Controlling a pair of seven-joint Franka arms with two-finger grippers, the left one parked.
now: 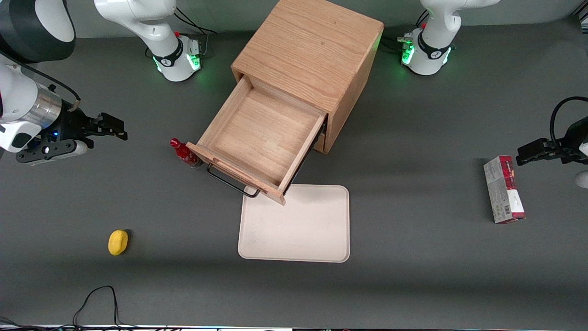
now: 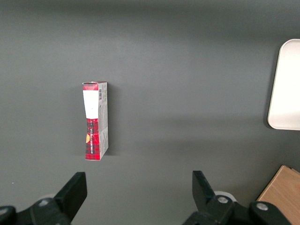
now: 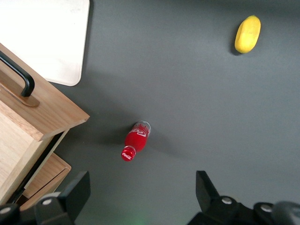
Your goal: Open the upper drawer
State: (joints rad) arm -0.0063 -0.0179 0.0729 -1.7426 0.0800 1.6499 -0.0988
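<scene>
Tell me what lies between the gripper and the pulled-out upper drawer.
Front view: only the red bottle, beside the upper drawer front. The open gripper hangs off toward the working arm's end; otherwise bare table.

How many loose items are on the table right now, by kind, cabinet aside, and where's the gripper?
Red soda bottle: 1
Yellow lemon: 1
Red-and-white carton: 1
White tray: 1
Total: 4
The upper drawer stands pulled out of the oak cabinet. The gripper hangs open above the table toward the working arm's end, holding nothing.
</scene>
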